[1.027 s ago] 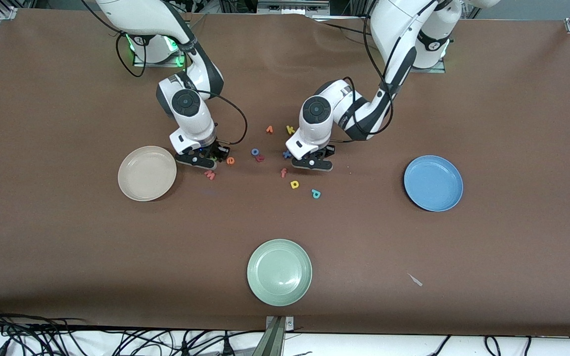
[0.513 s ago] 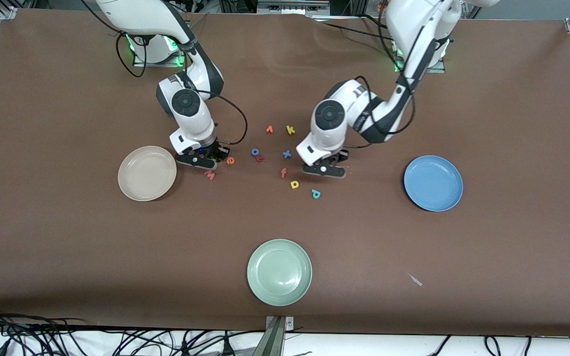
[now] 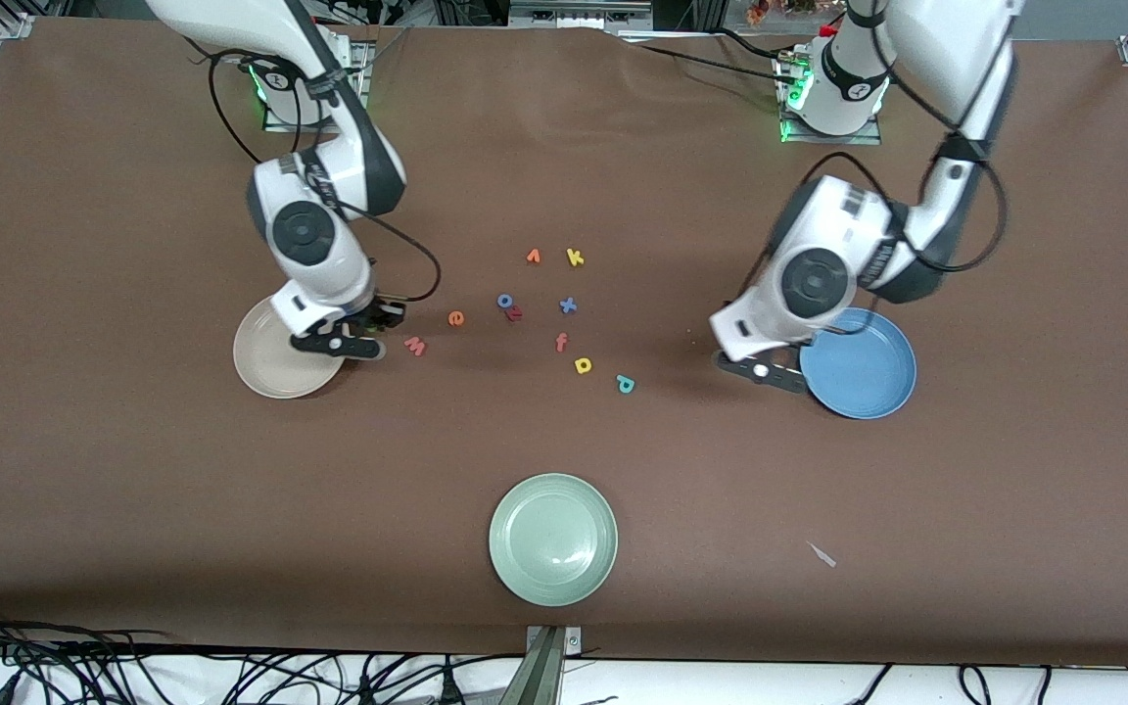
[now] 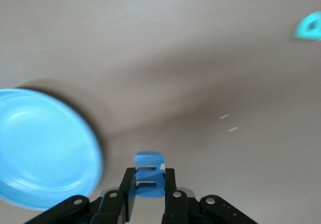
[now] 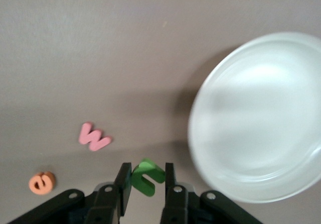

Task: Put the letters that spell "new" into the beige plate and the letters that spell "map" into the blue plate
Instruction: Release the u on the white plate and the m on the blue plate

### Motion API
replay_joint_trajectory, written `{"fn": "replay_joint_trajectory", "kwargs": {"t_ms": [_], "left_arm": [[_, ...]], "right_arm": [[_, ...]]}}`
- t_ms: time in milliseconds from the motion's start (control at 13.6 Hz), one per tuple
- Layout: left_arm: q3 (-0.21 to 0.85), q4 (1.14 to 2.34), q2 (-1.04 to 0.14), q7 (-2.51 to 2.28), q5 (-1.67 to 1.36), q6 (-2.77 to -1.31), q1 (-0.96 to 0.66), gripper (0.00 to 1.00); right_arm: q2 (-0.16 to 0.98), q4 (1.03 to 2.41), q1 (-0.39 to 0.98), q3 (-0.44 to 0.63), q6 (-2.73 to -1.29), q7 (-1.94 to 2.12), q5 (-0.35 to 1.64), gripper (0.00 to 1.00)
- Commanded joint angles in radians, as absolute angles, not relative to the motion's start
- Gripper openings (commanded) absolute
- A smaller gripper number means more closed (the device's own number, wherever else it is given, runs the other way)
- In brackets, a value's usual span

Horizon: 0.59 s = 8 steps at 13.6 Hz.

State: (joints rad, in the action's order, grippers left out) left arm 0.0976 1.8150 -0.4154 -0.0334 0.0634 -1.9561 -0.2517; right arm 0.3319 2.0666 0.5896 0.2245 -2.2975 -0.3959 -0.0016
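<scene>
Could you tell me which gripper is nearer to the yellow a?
The left. The left gripper, shut on the blue m, hangs by the blue plate's rim. The right gripper, holding the green n, is at the beige plate's edge, farther from the a.

brown table [image 3: 133,490], three plates, scattered foam letters

Three plates are lying on the table, one beige [image 3: 275,360], one blue [image 3: 868,367] and one pale green [image 3: 552,539], while ten foam letters are resting on the cloth and two more, a blue m [image 4: 149,175] and a green n [image 5: 146,176], are being gripped.
</scene>
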Motion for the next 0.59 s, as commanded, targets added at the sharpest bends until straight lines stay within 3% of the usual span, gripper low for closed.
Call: {"fn": "replay_joint_trajectory", "kwargs": {"t_ms": [0,220,293,513], "left_arm": [[0.110,1.845,-0.385,0.090,0.100,-1.930,-0.161,0.08],[0.110,1.855,-0.411,0.182,0.100,-1.931,-0.048,0.08],[0.110,1.864,-0.417,0.222,0.100,-1.940,-0.014,0.08],[0.110,1.884,-0.478,0.268,0.101,-2.014,0.066,0.08]], "right_arm": [[0.319,2.069,0.588,0.311,-2.269,-0.168,0.026,0.02],[0.319,2.121,0.588,0.357,-2.318,-0.077,0.026,0.06],[0.310,2.162,0.588,0.362,-2.373,-0.071,0.026,0.14],[0.302,2.204,0.588,0.362,-2.431,-0.074,0.047,0.60]]}}
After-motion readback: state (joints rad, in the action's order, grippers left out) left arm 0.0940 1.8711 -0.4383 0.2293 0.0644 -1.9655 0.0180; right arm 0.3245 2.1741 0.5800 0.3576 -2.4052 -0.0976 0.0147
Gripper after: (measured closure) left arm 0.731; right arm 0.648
